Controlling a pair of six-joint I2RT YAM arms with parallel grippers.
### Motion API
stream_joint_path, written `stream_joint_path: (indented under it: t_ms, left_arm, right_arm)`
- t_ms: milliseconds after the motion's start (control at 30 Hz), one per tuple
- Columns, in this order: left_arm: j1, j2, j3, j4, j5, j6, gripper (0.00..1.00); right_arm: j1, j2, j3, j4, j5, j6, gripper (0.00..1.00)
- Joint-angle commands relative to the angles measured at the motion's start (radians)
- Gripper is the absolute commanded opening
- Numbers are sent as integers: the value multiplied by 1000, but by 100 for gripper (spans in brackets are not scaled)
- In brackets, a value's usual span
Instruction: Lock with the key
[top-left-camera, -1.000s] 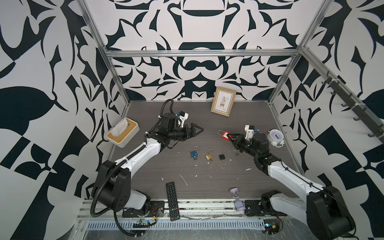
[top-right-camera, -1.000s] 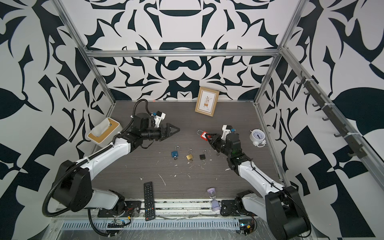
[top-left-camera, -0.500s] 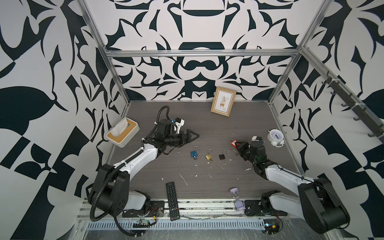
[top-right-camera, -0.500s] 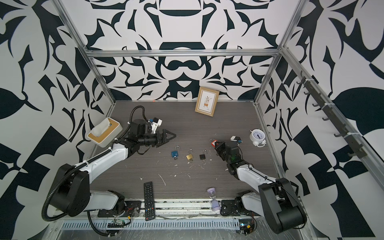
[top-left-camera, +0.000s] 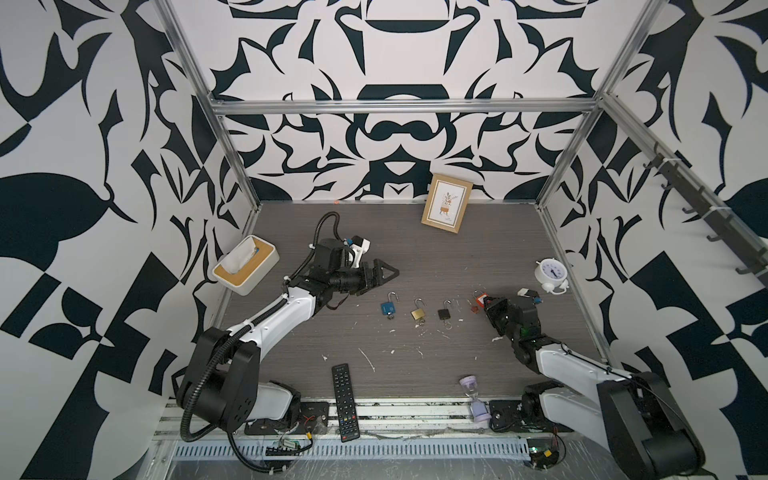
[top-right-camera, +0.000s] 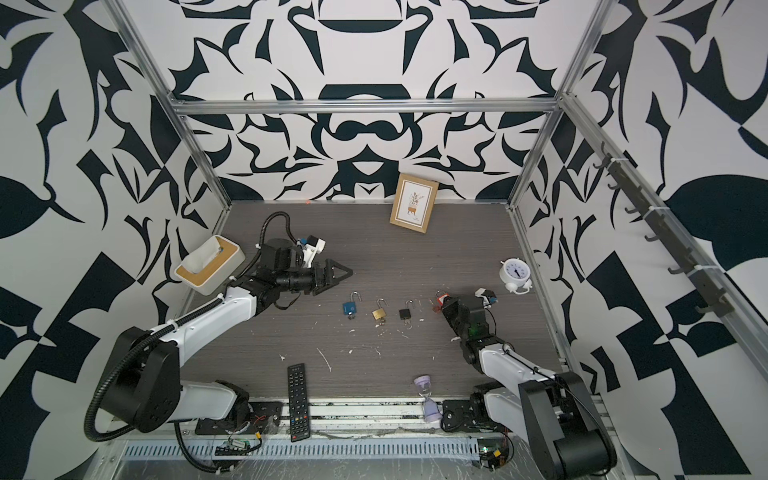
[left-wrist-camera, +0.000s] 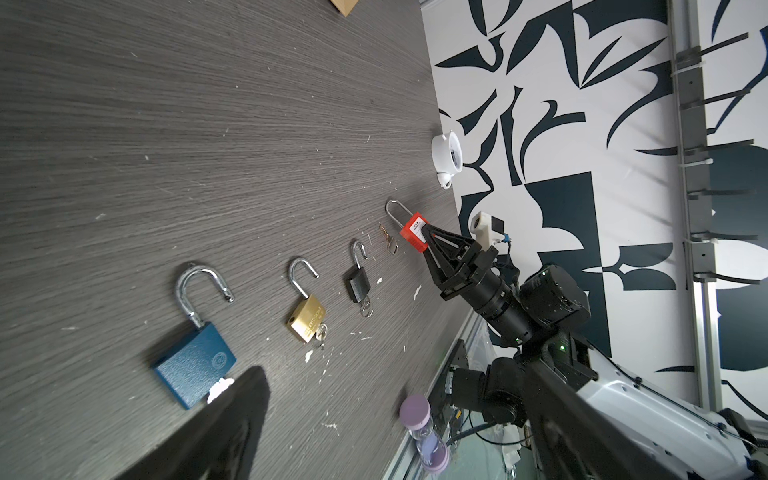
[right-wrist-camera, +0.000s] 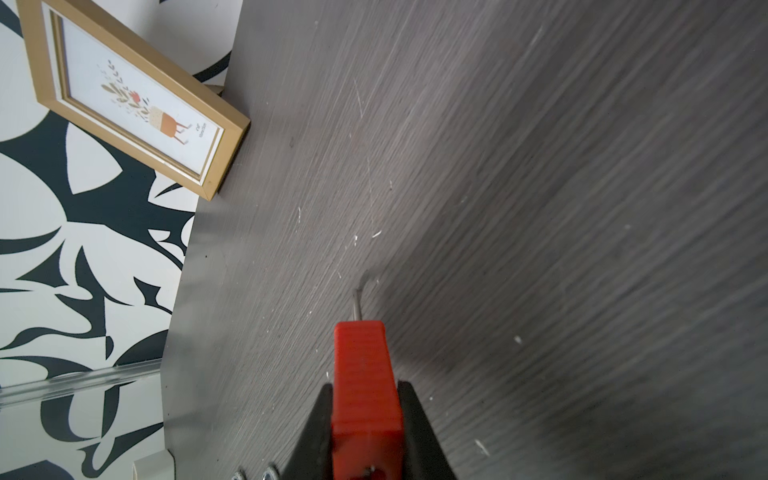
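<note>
My right gripper (top-left-camera: 485, 301) is shut on the body of a red padlock (top-left-camera: 481, 297), held low at the right end of the padlock row. Its silver shackle (left-wrist-camera: 392, 210) points away from the fingers. In the right wrist view the red padlock (right-wrist-camera: 365, 382) fills the gap between both fingers (right-wrist-camera: 415, 419). A small key (left-wrist-camera: 388, 242) lies loose on the table beside it. My left gripper (top-left-camera: 392, 273) hovers open and empty left of the row, and both fingers show in its wrist view.
A blue padlock (top-left-camera: 387, 307), a brass padlock (top-left-camera: 417, 312) and a black padlock (top-left-camera: 444, 313) lie in a row with open shackles. A picture frame (top-left-camera: 446, 208), alarm clock (top-left-camera: 550, 274), tissue box (top-left-camera: 245, 264), remote (top-left-camera: 345, 401) and hourglass (top-left-camera: 473, 397) stand around the edges.
My right gripper has come down and to the right with the red padlock, from mid-air to just above the table. The left gripper has dipped slightly.
</note>
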Motion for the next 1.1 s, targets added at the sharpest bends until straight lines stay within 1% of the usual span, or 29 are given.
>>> stream_joint_path:
  t_ms: [0,100,133,267,467,567,667,767,833,900,1000,1067]
  left_arm:
    - [-1,11,-15,18,11,13,99]
    - [-1,11,-20,15,11,13,99]
    - [-1,11,-22,13,10,14,99]
    - [-1,12,-27,9,12,16,99]
    - [-1,1,-46,6,-1,28,99]
    - [-1,8,-51,11,-2,30,99]
    - [-2,18,-57,22,2,30,99]
    - [-2,24,-57,25,7,30,99]
    - [-1,29,-56,25,13,32,99]
    - [-1,32,-51,21,14,37,99]
    - [-1,35,-44,9,16,43,99]
    - [-1,26,-46,0,8,47,99]
  right_arm:
    - [-15,39,-7,40,9,-1,0]
    - [-26,69,-3,29,3,-5,0]
    - [-29,77,-2,23,-2,-4,2]
    - [-38,67,-22,-28,19,13,18]
    - [-39,3,-3,-166,30,-17,33]
    - [-40,-28,3,-219,42,-31,34]
    - [-44,-45,-4,-231,46,-32,35]
    - [-46,-51,4,-253,37,-37,39]
    - [-48,-49,10,-263,32,-39,46]
    - [-48,-58,15,-281,33,-37,48]
    - [-48,-111,29,-356,53,-34,49]
    - [-48,-191,44,-438,69,-46,49]
